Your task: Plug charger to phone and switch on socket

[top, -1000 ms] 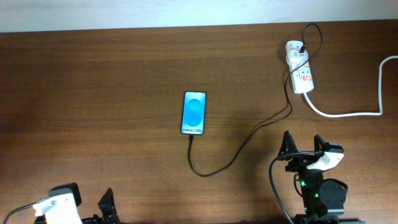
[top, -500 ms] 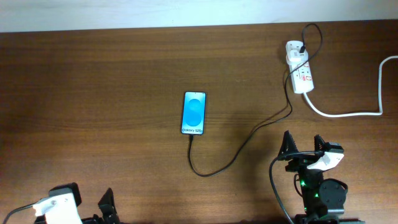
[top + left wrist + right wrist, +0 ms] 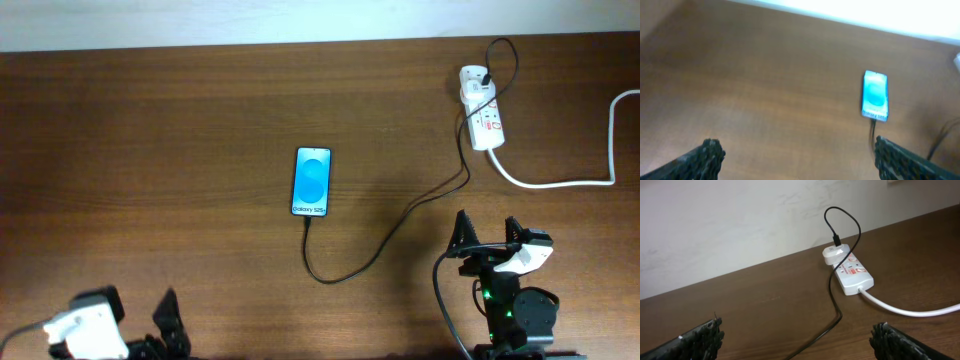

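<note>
The phone (image 3: pixel 312 182) lies flat mid-table, blue screen up; it also shows in the left wrist view (image 3: pixel 875 95). The black charger cable (image 3: pixel 395 228) runs from the phone's near end in a loop to the white adapter on the socket (image 3: pixel 482 120) at the far right. The plug tip sits at the phone's bottom edge (image 3: pixel 308 220). In the right wrist view the socket (image 3: pixel 852 274) and cable (image 3: pixel 832 297) are ahead. My left gripper (image 3: pixel 795 155) is open and empty at the near left edge. My right gripper (image 3: pixel 797 340) is open and empty near the front right (image 3: pixel 487 235).
A thick white cord (image 3: pixel 570 180) leaves the socket and runs off the right edge. A pale wall (image 3: pixel 740 225) borders the table's far side.
My left arm has shifted slightly back and left at the near edge. The right arm, phone and cable have not moved.
</note>
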`<state>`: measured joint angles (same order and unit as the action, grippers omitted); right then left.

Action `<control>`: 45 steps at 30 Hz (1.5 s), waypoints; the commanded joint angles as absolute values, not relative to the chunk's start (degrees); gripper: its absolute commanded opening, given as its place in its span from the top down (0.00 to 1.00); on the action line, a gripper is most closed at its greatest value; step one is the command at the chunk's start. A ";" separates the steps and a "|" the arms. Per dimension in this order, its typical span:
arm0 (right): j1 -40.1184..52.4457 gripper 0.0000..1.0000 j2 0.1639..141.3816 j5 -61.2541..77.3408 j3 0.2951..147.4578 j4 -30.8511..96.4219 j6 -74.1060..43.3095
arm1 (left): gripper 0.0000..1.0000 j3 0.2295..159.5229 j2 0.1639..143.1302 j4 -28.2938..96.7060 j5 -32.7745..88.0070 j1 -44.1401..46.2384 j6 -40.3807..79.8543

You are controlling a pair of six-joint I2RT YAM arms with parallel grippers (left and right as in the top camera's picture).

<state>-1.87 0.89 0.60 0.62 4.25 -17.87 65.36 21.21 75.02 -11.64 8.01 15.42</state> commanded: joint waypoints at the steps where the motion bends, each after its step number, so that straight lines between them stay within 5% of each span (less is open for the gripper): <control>1: -1.61 0.02 0.25 -0.30 0.32 4.56 -18.09 | 0.01 57.84 19.62 67.29 -13.17 7.64 13.50; 20: -1.61 0.02 0.25 -0.27 0.32 4.56 -18.09 | 0.01 9.30 0.62 15.86 -5.08 4.01 5.06; 45: -1.61 0.02 0.25 -0.30 0.32 4.56 -18.09 | 0.01 3.18 0.27 10.74 -0.97 2.94 -2.87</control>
